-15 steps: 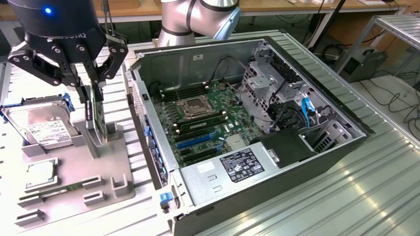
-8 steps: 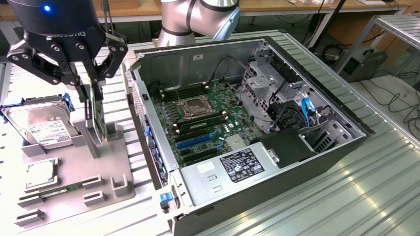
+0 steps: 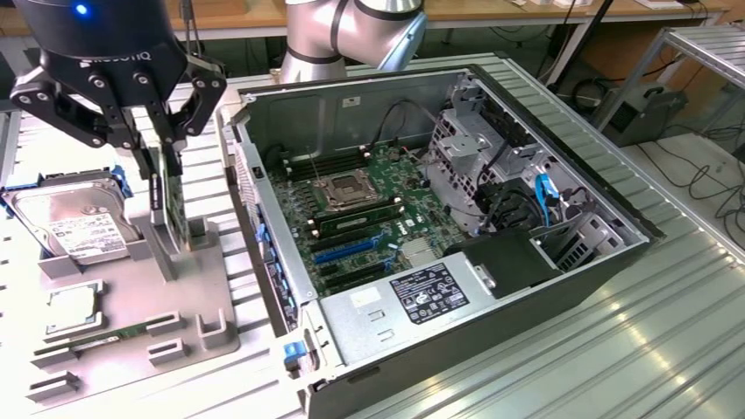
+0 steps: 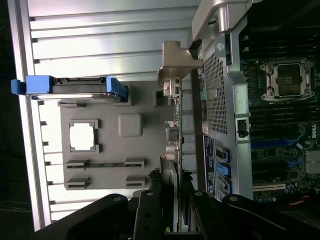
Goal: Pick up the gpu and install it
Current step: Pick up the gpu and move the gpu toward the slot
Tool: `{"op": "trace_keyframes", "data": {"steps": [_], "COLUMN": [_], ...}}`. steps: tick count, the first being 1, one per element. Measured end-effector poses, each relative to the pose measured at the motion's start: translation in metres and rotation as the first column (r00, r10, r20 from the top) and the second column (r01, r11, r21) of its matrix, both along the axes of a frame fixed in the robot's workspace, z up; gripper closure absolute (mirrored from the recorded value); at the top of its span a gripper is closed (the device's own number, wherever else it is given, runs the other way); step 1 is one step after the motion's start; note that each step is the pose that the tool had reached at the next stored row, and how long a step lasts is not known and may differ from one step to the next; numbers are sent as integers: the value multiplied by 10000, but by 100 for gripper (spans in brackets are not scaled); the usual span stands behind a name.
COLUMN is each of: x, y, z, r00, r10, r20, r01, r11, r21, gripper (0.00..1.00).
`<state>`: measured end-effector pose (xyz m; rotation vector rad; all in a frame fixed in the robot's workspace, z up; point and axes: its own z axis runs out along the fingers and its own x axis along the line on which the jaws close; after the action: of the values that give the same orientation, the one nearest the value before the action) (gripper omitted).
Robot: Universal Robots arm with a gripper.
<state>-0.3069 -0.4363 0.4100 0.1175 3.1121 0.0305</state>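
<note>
You see the open black metal computer case [image 3: 501,340] at the exterior view's right, the flat grey parts tray [image 3: 122,301] just beside it, and over that tray your black gripper [image 3: 163,170] pinching the top edge of the thin green gpu [image 3: 171,223], upright in the air.

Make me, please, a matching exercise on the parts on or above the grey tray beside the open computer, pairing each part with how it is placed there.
Things:
1. gpu
2. hard drive
3. memory stick
4. processor chip

States:
A. lying flat in a square recess of the grey tray
B. held upright in the air, right under the pincer
C. propped in a holder, with blue rails on its sides
D. a thin green strip held between small low holders

Pairs: 1-B, 2-C, 3-D, 4-A
</note>
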Motion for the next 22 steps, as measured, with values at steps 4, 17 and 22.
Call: {"op": "trace_keyframes", "data": {"steps": [4, 17, 22], "x": [0, 0, 0], "y": [0, 0, 0], "z": [12, 61, 76], "r00": [10000, 10000, 10000], "r10": [0, 0, 0], "r20": [-1, -1, -1], "r01": [0, 0, 0], "r11": [10000, 10000, 10000], "r21": [-1, -1, -1], "gripper": [74, 74, 74]}}
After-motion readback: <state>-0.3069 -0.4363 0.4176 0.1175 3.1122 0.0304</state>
